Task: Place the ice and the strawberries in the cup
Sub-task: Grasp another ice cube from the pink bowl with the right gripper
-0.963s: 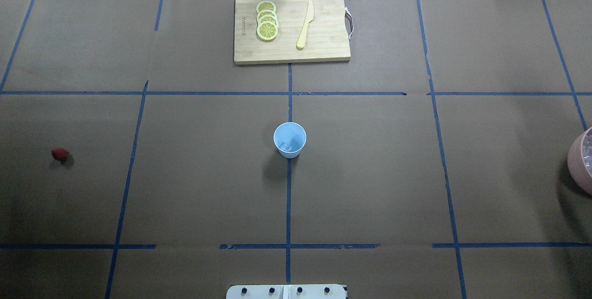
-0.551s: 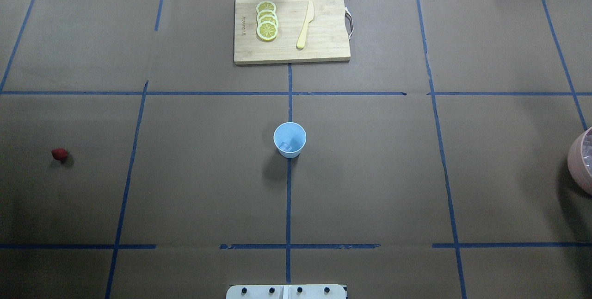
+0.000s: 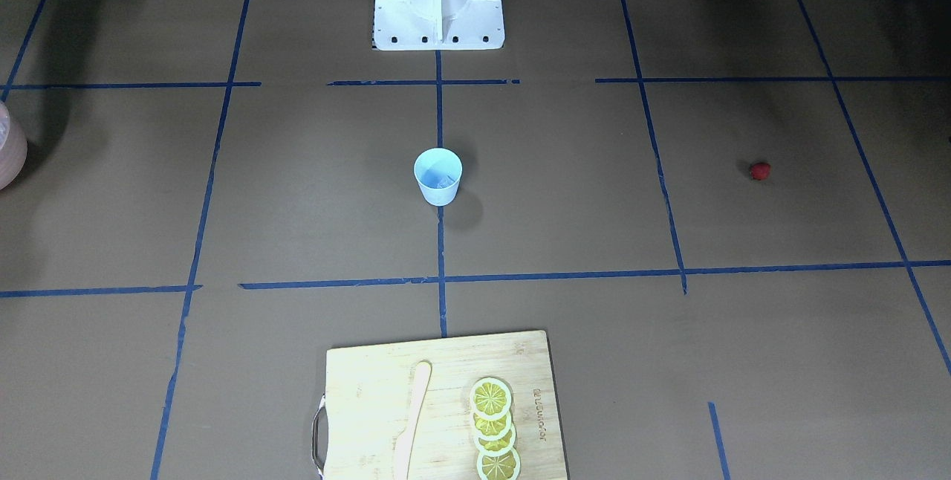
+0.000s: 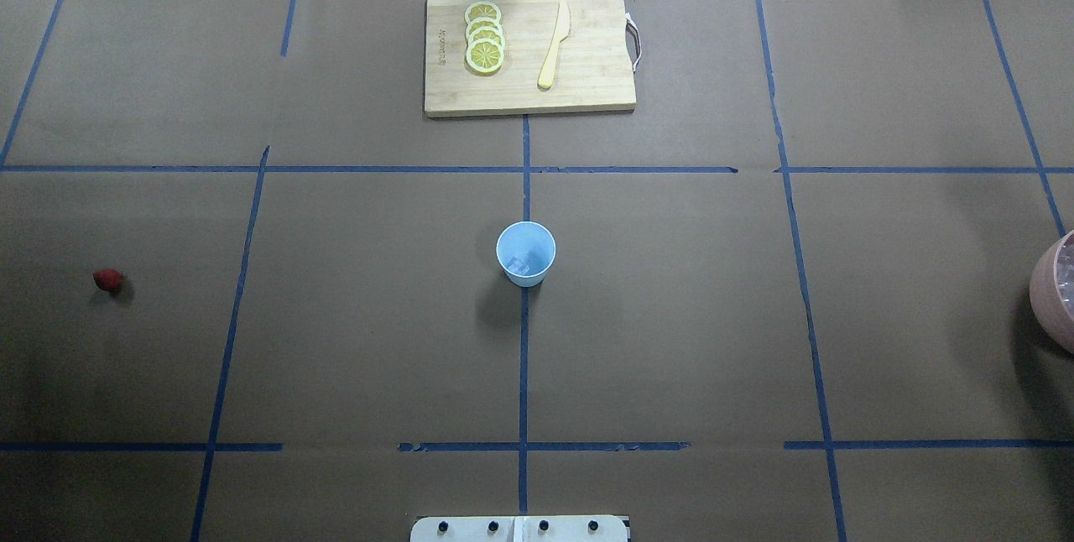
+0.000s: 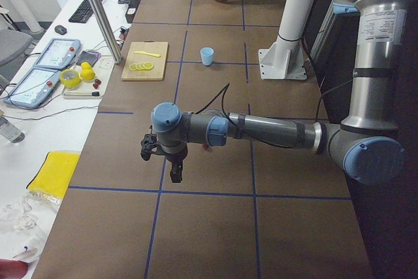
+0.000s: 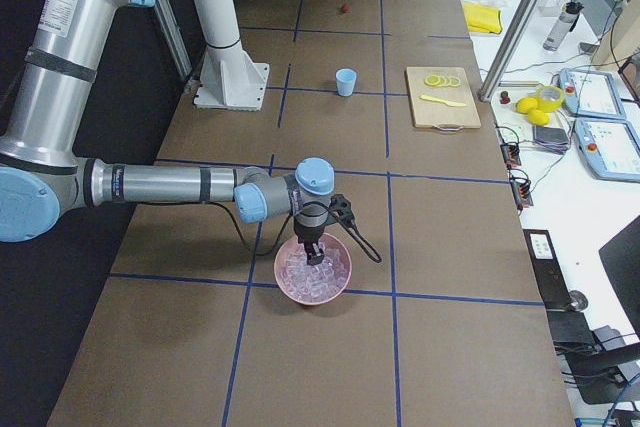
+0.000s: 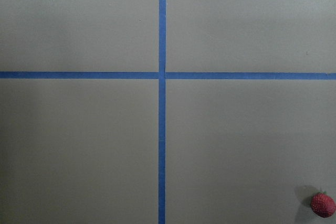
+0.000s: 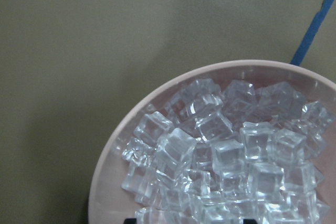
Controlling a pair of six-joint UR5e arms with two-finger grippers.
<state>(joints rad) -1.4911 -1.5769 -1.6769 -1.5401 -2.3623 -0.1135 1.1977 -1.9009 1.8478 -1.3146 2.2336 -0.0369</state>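
Brown counter w/ blue tape grid: pale-blue cup stood upright at centre, clear ice cube inside. Tiny red strawberry lay well apart toward left edge, open room around. Left hand hung near it; right hand sat over pink bowl of ice. Can't tell either grip. Board w/ lemon slices at far edge.

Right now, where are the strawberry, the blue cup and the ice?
strawberry (image 4: 108,279), overhead view, the berry's middle.
cup (image 4: 529,278), overhead view, its near outer wall.
ice (image 8: 228,156), right wrist view, a cube mid-pile.
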